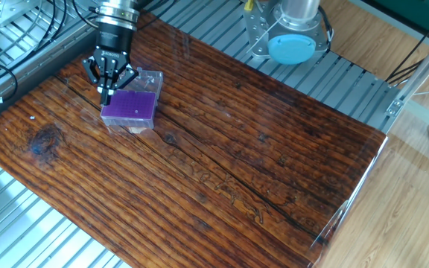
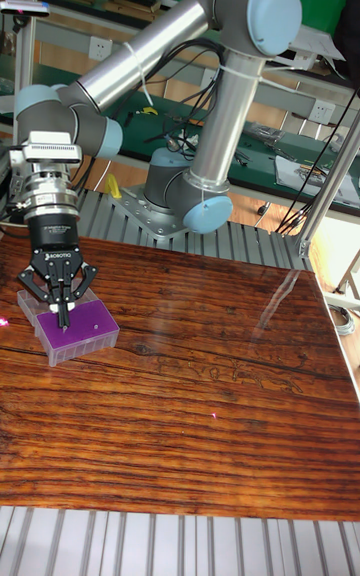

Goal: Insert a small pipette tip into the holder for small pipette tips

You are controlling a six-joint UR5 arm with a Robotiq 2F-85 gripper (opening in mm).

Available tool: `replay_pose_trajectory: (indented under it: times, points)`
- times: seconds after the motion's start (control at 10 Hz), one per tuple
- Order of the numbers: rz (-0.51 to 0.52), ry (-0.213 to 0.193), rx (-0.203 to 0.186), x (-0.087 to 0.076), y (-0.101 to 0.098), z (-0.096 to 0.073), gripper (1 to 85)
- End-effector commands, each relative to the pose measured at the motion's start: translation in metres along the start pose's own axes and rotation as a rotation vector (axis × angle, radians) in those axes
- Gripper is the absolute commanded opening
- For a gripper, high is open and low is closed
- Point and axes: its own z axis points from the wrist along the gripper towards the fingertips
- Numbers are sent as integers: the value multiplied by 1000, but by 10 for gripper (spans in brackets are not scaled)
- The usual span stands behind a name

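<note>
The holder for small pipette tips (image 1: 132, 108) is a clear box with a purple holed top, standing at the far left of the wooden table (image 1: 259, 149). My gripper (image 1: 107, 91) hangs at a slant over the holder's left edge, its fingers drawn together to a point. A thin pale sliver, the small pipette tip (image 2: 65, 322), pokes down from between the fingertips just above the purple plate (image 2: 82, 328). Whether the tip touches the plate is too small to tell. In the tall fixed view the fingertips sit over the left part of the purple plate.
The arm's base (image 1: 293, 37) is bolted to the slotted aluminium frame behind the table. Black cables (image 1: 21, 45) lie at the far left. The table's right edge (image 1: 348, 201) drops off to the floor.
</note>
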Motion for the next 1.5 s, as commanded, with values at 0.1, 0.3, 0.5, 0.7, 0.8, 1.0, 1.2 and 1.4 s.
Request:
replay_pose_trajectory:
  times: [0.1, 0.3, 0.5, 0.7, 0.8, 1.0, 1.2, 1.4]
  points:
    - [13, -21, 2, 1, -3, -2, 10]
    - [20, -25, 7, 4, -2, -1, 10]
    - [16, -31, 4, 4, -2, -2, 10]
    - [13, -29, 2, 7, -5, -2, 10]
    - [5, -30, 1, 9, -7, -1, 10]
    - [7, -31, 0, 11, -7, 0, 10]
    - [10, -34, -5, 10, -6, 3, 10]
    - [11, -35, -6, 10, -6, 3, 10]
